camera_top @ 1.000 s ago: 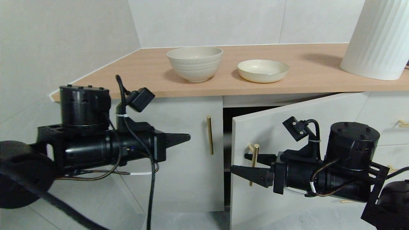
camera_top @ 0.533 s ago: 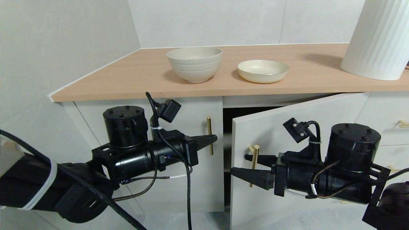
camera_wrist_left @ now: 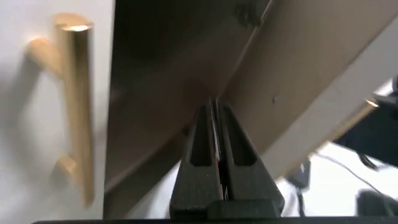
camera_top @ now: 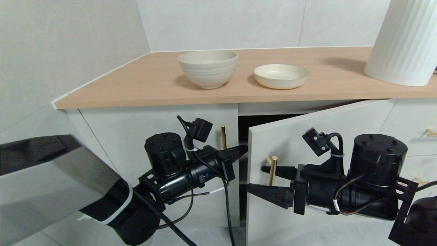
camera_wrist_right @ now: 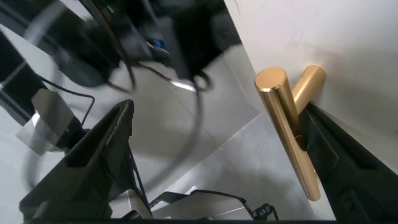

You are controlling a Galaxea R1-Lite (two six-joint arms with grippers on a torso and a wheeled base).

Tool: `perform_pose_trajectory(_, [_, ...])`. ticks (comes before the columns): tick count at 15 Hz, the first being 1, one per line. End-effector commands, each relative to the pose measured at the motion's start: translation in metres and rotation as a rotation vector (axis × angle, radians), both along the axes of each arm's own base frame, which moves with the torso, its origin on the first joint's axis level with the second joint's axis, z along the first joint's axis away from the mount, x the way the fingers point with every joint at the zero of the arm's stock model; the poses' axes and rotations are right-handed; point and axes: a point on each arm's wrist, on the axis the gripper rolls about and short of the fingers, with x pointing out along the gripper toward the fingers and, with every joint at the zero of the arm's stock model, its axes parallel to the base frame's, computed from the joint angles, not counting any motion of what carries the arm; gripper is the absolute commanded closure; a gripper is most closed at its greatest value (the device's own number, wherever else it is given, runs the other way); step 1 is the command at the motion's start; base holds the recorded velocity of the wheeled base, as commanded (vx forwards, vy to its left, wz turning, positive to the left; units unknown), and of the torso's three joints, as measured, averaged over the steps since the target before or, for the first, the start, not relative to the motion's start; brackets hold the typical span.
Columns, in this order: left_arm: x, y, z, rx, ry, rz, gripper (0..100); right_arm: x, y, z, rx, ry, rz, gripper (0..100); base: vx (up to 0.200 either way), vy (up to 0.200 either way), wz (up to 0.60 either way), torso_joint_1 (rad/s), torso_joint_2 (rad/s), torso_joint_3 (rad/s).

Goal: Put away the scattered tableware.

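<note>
1. Wooden countertop (camera_top: 153, 82), bearing the tableware.
2. Open cabinet door (camera_top: 341, 119), swung outward below.
3. Ribbed cream bowl (camera_top: 208, 68), upright, beside shallower cream dish (camera_top: 281, 75).
4. Right gripper (camera_top: 254, 174): spread wide, straddling brass handle (camera_wrist_right: 289, 130), unclamped.
5. Left gripper (camera_wrist_left: 214, 109), from its wrist: pressed shut, empty, at the dark cabinet gap.

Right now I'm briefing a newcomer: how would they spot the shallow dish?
On the wooden countertop, above the half-open cabinet door, two cream vessels stand side by side. The shallow dish is the right one: low, wide and smooth, whereas the deep bowl beside it is tall and ridged.
</note>
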Motion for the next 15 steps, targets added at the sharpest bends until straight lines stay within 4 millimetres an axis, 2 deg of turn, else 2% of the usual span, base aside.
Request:
perform_pose_trajectory(1, [0.002, -0.013, -0.026, 0.024, 0.036, -0.020, 100, 0.000, 0.000, -0.001, -0.003, 0.005, -0.001, 0, 0.000, 0.000, 0.00, 0.000, 0.00, 0.000])
perform_pose_trajectory(6, [0.003, -0.014, -0.024, 0.001, 0.007, -0.024, 100, 0.001, -0.001, -0.002, -0.010, -0.001, -0.008, 0, 0.000, 0.000, 0.00, 0.000, 0.00, 0.000])
perform_pose_trajectory(9, [0.002, -0.015, -0.023, -0.009, -0.007, -0.028, 100, 0.007, -0.017, -0.011, -0.083, -0.094, -0.052, 0, 0.000, 0.000, 0.00, 0.000, 0.00, 0.000])
perform_pose_trajectory(12, [0.001, -0.016, -0.021, -0.017, -0.018, -0.033, 100, 0.005, -0.025, -0.013, -0.095, -0.089, -0.070, 0, 0.000, 0.000, 0.00, 0.000, 0.00, 0.000])
perform_pose_trajectory(14, [0.000, -0.018, -0.020, -0.019, -0.020, -0.037, 100, 0.007, -0.035, -0.008, -0.087, -0.101, -0.106, 0, 0.000, 0.000, 0.00, 0.000, 0.00, 0.000])
perform_pose_trajectory(15, [0.000, -0.018, -0.019, -0.021, -0.024, -0.037, 100, 0.000, -0.041, -0.006, -0.085, -0.101, -0.116, 0, 0.000, 0.000, 0.00, 0.000, 0.00, 0.000])
